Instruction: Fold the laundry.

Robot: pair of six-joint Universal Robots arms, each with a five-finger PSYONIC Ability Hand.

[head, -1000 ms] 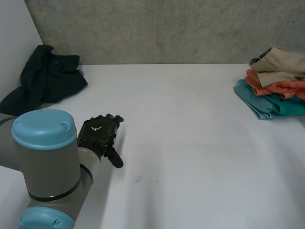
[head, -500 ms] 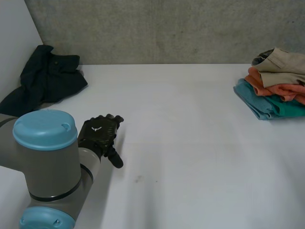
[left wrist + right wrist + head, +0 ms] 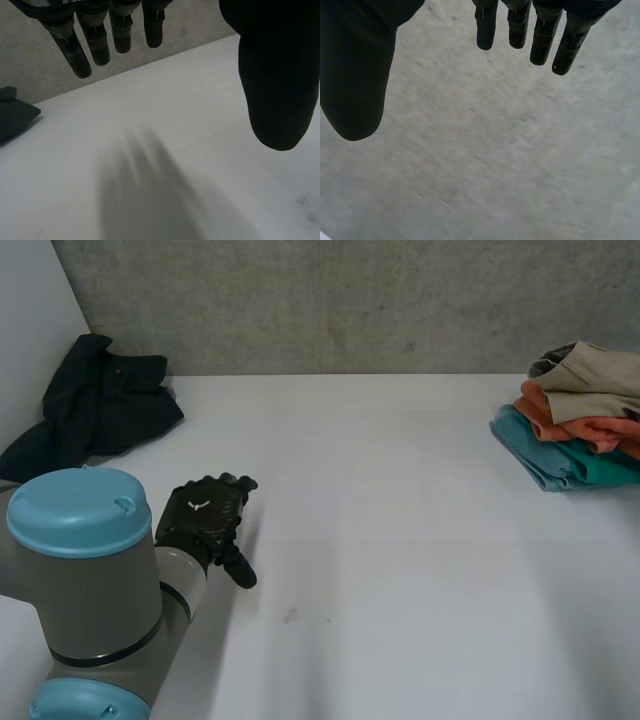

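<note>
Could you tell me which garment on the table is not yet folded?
The dark garment, crumpled beyond the left hand; the others sit folded in a stack.

I can read no words, numbers or brand names on anything here. The one sign I find is a small white emblem [image 3: 200, 507] on the back of the left hand [image 3: 208, 523], seen from the head view. It is too small for me to tell whether it holds any letters.
</note>
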